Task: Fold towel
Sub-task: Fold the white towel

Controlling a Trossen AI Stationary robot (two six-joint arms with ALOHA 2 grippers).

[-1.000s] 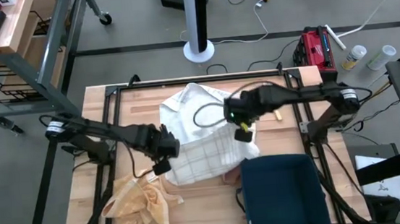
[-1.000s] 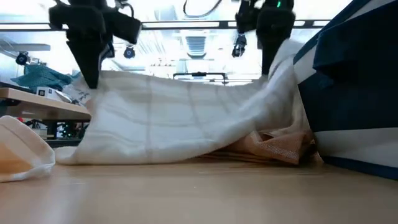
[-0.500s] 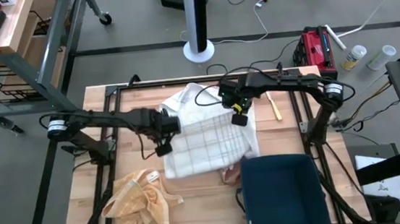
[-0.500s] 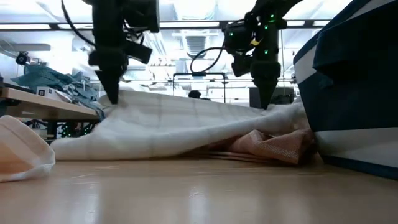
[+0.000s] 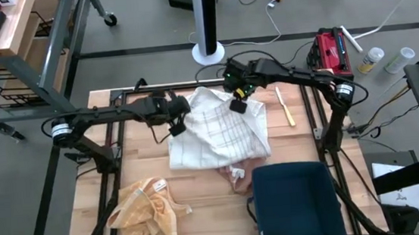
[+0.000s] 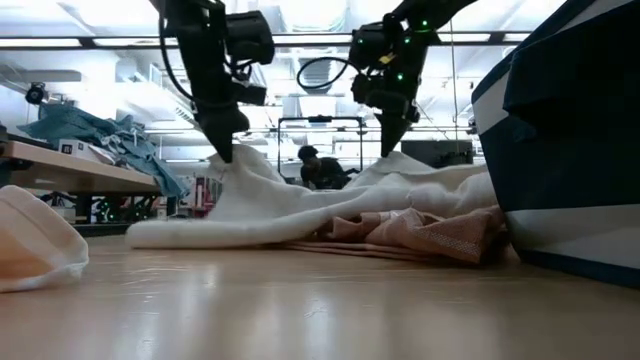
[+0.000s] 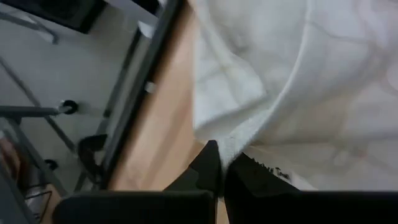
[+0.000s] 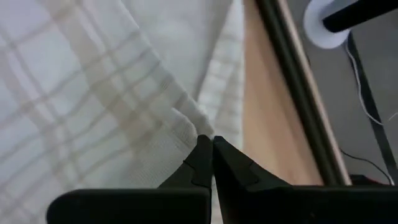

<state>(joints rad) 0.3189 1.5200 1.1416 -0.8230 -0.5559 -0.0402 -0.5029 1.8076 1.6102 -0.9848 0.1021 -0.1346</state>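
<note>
Up near 12 o'clock on the wooden surface point(image 5: 102, 195), both pincers are pinched tight on corners of the white plaid cloth towel point(image 5: 215, 132): left pincer point(image 5: 177, 125) around 10, right pincer point(image 5: 236, 104) around 1. If either thin grip slips, that corner probably flops and the fold goes crooked.

Top view: L gripper point(image 5: 177, 125) & R gripper point(image 5: 236, 104) pinch white checked towel point(image 5: 218, 132) corners; orange cloth point(image 5: 143, 211) near.

No text, label, brand or number can be read anywhere.
</note>
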